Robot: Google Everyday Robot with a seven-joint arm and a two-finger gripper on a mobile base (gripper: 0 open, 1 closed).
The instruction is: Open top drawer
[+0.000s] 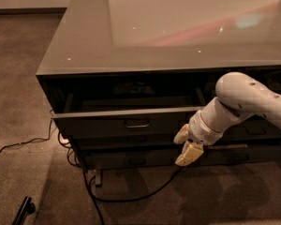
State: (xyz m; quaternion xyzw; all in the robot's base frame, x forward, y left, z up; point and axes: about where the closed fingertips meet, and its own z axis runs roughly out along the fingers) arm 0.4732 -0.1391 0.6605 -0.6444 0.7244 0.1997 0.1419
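Observation:
The top drawer (pixel 98 124) is a wide dark grey front with a small loop handle (pixel 136 123) at its centre. It stands pulled out a little from the cabinet, with a dark gap above its top edge. My gripper (pixel 185 145) hangs to the right of the handle, in front of the drawer's lower right corner and over the shallower drawers below. Its two tan fingers (pixel 190 153) are spread apart and hold nothing. My white arm (pixel 243 102) comes in from the right and hides the drawer's right end.
Two shallower drawer fronts (pixel 137 161) sit below the top one. The glossy counter top (pixel 178 27) overhangs the drawers. Black cables (pixel 131 196) trail over the carpet under the cabinet. A black object (pixel 24 209) lies at the bottom left.

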